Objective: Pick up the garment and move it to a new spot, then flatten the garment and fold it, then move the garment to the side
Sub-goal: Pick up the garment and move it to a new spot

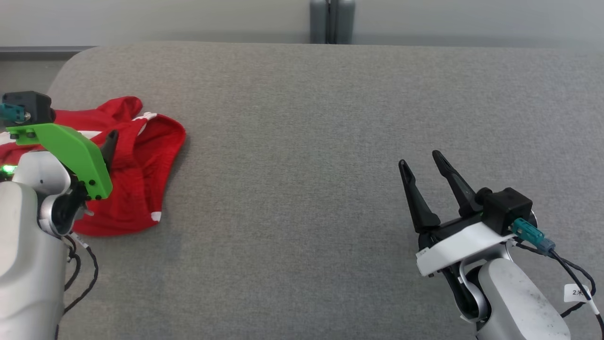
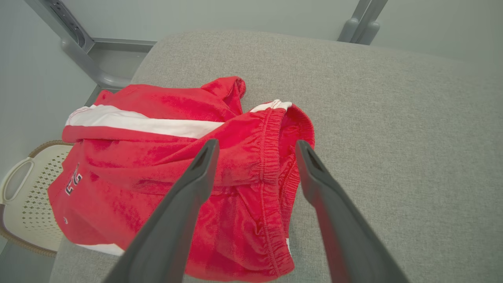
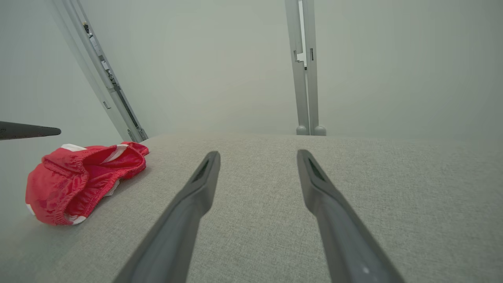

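Bunching in a loose heap, the red shiny fabric garment [image 1: 141, 160] with white stripes and an elastic waistband lies at the left edge of the grey cloth-covered tabletop [image 1: 302, 141], toward the far corner, and part of it seems to hang over that edge. The left gripper [image 2: 255, 148] hovers just above the waistband with its dark fingers spread wide and nothing between them. This looks like the first step, the pick-up, not yet made. The next move calls for lowering onto a raised fold and closing there. The right gripper [image 1: 419, 158] is equally wide open and empty over the near right part, well apart. A cream perforated plastic basket [image 2: 23, 188] sits below the left edge and a grey metal post [image 1: 331, 21] beyond the far edge; nothing blocks the way across the bare cloth
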